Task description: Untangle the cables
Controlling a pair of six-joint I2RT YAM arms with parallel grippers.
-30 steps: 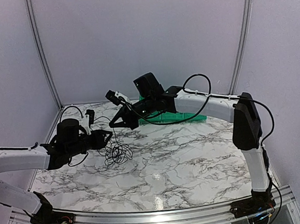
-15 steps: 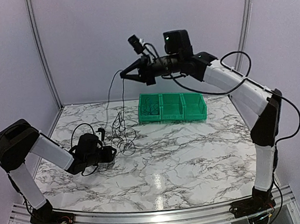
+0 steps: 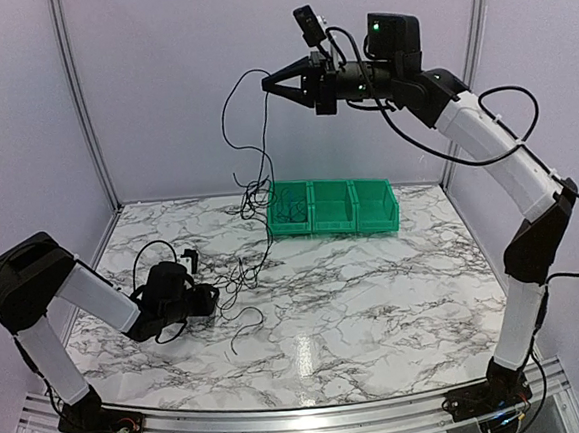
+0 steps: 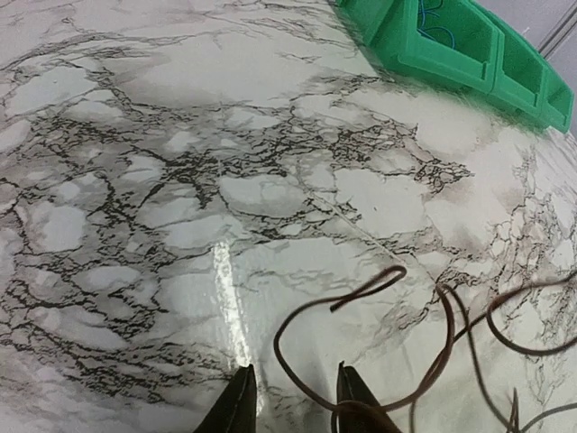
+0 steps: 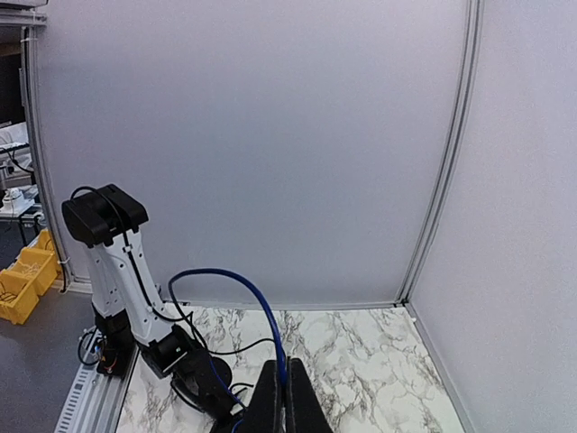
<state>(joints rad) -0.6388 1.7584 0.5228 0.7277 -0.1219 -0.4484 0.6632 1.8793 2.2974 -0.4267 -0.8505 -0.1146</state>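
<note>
The cables are thin dark wires. One blue cable (image 5: 261, 298) is pinched in my right gripper (image 3: 269, 81), which is shut on it high above the table's back. From there the strands (image 3: 265, 168) hang down to a loose tangle (image 3: 239, 278) on the marble. My left gripper (image 3: 213, 301) sits low on the table at the left of the tangle. In the left wrist view its fingers (image 4: 239, 408) stand apart, and a loop of cable (image 4: 276, 342) lies on the table between them, touching the right finger. The right gripper (image 5: 287, 397) shows its fingers closed flat on the blue cable.
A row of green bins (image 3: 334, 208) stands at the back of the table, with wire in the left one; the same bins (image 4: 451, 45) appear at the top of the left wrist view. Grey walls close in the back and sides. The left arm (image 5: 104, 216) is folded near the left edge.
My right gripper has risen to high above the bins, pulling the blue cable up and stretching the tangle. The left gripper came down and is now low on the table, its jaws slightly narrower.
</note>
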